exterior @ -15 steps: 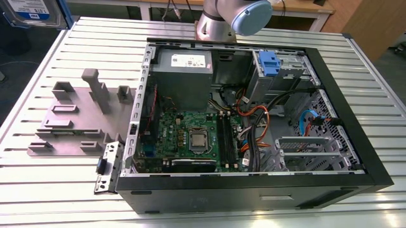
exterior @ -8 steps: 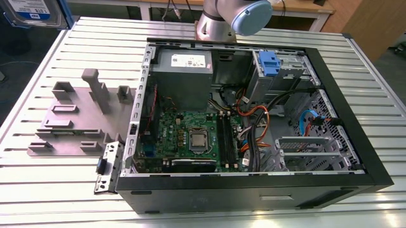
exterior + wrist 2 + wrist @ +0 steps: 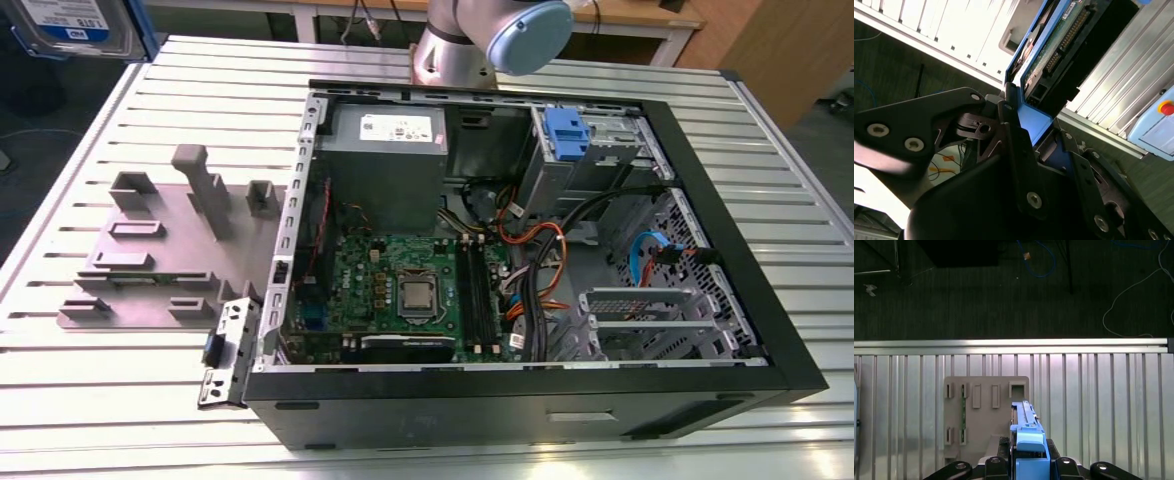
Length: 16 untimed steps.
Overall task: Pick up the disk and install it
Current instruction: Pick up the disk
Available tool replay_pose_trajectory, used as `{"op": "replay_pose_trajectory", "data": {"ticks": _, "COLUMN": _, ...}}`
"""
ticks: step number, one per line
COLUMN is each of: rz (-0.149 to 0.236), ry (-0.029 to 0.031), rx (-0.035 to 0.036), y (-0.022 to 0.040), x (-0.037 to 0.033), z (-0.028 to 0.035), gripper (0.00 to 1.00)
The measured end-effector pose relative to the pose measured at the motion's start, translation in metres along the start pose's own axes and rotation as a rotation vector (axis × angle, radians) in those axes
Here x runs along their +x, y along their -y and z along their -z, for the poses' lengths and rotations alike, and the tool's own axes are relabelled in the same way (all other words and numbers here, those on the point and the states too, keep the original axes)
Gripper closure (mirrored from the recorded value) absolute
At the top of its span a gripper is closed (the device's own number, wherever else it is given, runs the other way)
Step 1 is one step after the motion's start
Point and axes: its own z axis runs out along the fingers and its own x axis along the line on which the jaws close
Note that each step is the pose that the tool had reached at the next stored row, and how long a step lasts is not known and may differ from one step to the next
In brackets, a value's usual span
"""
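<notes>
Above the table (image 3: 747, 150): the disk (image 3: 67, 25) hangs in the air at the upper corner of the exterior view's left, clear of the slatted metal top.
Disk, face: a flat silver drive with a blue-and-white label, framed by a blue plastic carrier.
Disk, underside: in the second wrist view the disk (image 3: 1054, 45) shows a green circuit board, a row of connector pins and a black edge, with the blue carrier wrapped round its near end.
Disk, edge-on: in the first wrist view the disk (image 3: 1026, 430) looks narrow, with its blue carrier end nearest the camera.
Gripper: the gripper (image 3: 1034, 125) has its black fingers pressed against both sides of the blue carrier, clamped on the disk; in the first wrist view the gripper (image 3: 1030, 460) flanks the carrier the same way.
Under the disk: the first wrist view shows a grey fixture (image 3: 984, 405) with slots and pegs lying flat on the table, partly behind the disk.
Fixture, outside: in the exterior view it sits just beside the computer case (image 3: 534, 405), on the exterior view's left.
Case: open on its side, showing the motherboard (image 3: 400, 290), a grey box (image 3: 387, 135) with a white sticker, and a small blue latch (image 3: 567, 135) in the far bay.
Arm: its base (image 3: 487, 35) stands behind the case.
</notes>
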Motion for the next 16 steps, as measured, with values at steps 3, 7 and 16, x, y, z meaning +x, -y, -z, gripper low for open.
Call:
{"op": "replay_pose_trajectory", "data": {"ticks": 3, "rz": 0.000, "ry": 0.0000, "rx": 0.0000, "y": 0.0012, "x": 0.0000, "z": 0.0000, "gripper": 0.64}}
{"op": "replay_pose_trajectory", "data": {"ticks": 7, "rz": 0.000, "ry": 0.0000, "rx": 0.0000, "y": 0.0025, "x": -0.0001, "z": 0.0001, "gripper": 0.64}}
{"op": "replay_pose_trajectory", "data": {"ticks": 16, "rz": 0.000, "ry": 0.0000, "rx": -0.0001, "y": 0.0066, "x": -0.0002, "z": 0.0002, "gripper": 0.64}}
